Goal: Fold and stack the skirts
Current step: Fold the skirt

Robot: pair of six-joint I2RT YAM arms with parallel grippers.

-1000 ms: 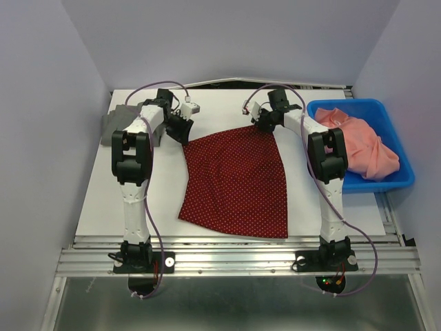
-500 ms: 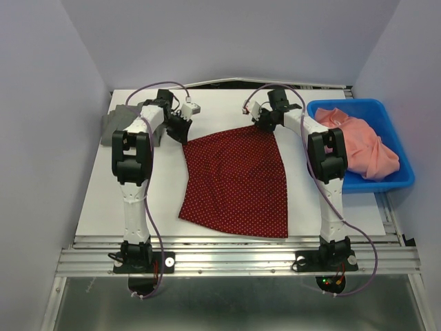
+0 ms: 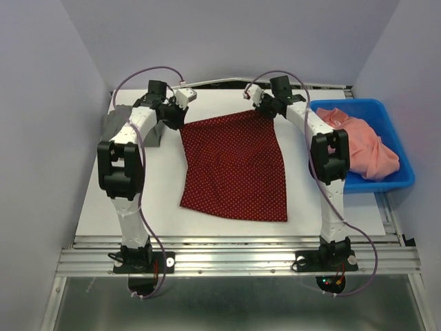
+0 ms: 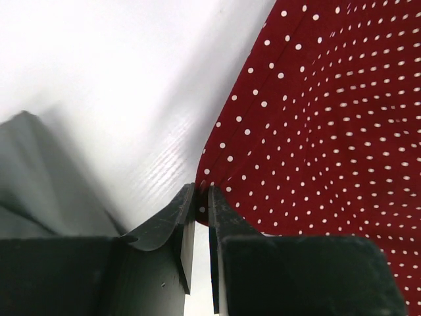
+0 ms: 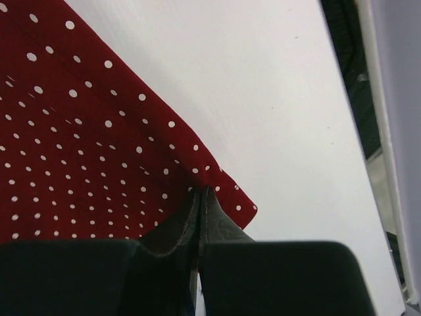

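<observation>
The dark red polka-dot skirt (image 3: 234, 165) lies spread on the white table. My left gripper (image 3: 178, 118) is shut on its far left corner, as the left wrist view (image 4: 201, 192) shows. My right gripper (image 3: 267, 110) is shut on its far right corner, seen pinched in the right wrist view (image 5: 201, 192). The far edge of the skirt is stretched between the two grippers and held a little off the table. The dark grey skirt (image 3: 118, 123) lies bunched at the far left, mostly behind the left arm; it shows dark in the left wrist view (image 4: 39, 171).
A blue bin (image 3: 396, 172) at the right holds pink cloth (image 3: 362, 141). The table's far edge (image 3: 220, 89) and the back wall are close behind both grippers. The side walls stand close on both sides.
Both grippers have moved toward the back wall with the skirt's far corners, lifting its far edge. The skirt has slid a little away from the near edge.
</observation>
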